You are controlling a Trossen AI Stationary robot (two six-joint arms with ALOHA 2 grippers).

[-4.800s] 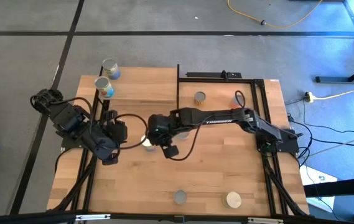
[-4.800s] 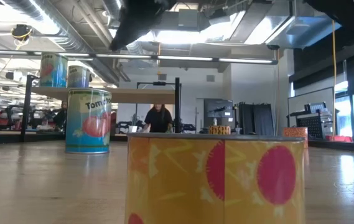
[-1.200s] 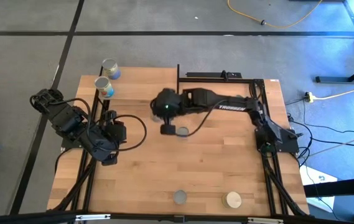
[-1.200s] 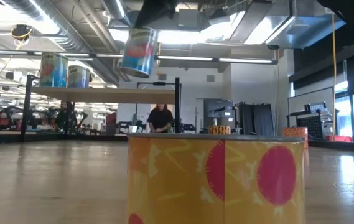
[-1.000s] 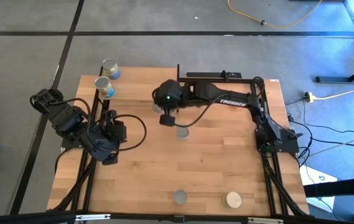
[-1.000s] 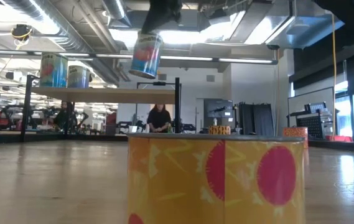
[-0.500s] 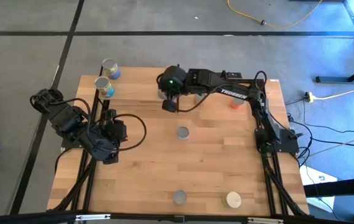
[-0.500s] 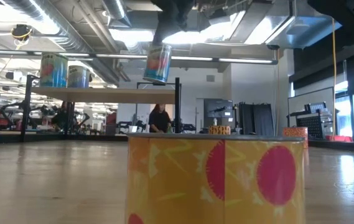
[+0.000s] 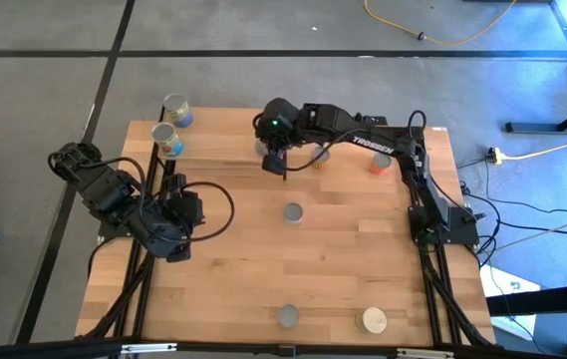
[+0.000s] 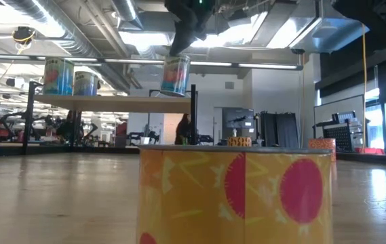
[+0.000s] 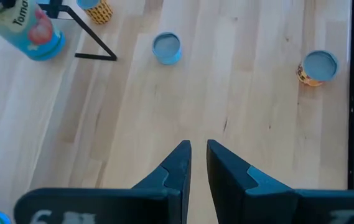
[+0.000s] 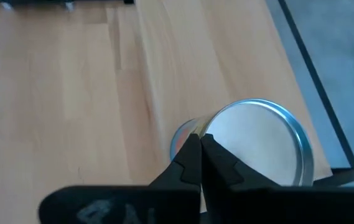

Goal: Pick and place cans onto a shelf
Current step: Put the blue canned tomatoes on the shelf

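Label "Tom…" legible on can (image 11: pixel 30 28) w/ tomato picture, clamped by right gripper (image 12: pixel 199 163) over shelf (image 10: pixel 111 103). Left gripper (image 11: pixel 198 163) fingers slightly apart, empty.

Smooth wood table (image 9: pixel 343 269) — shiny metal cans (image 12: pixel 265 149)

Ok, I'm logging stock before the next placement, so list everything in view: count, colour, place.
shelf: one, light wood with black posts, table's upper left in the high view.
shelf cans: two, blue labels, shelf's left end.
held can: one, blue and red label, at shelf's right end.
table cans: five; two grey-topped, one cream-topped, one orange, one yellow partly hidden by the right arm.
table: one, light wood.
person: one, dark, room behind.
left pincer: dark, slightly open, empty, over table's left side.
right pincer: dark, shut on held can.
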